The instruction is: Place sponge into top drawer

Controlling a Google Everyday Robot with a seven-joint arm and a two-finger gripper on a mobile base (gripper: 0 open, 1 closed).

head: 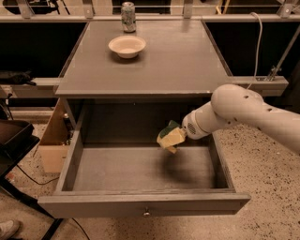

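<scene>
The top drawer [140, 202] is pulled out wide, grey, with a small round metal knob on its front panel. My gripper [178, 135] reaches in from the right on a white arm and is opening at the sponge [169, 136], a small block with a dark green layer over pale yellow foam. The sponge hangs tilted above the drawer's floor, toward the back right of the drawer. It does not touch the floor; its shadow falls below it.
A cream bowl [127, 46] and a drink can [128, 10] stand on the grey cabinet top [178, 61]. A cardboard box [52, 140] sits left of the cabinet. A black object [11, 140] is at the far left on the speckled floor.
</scene>
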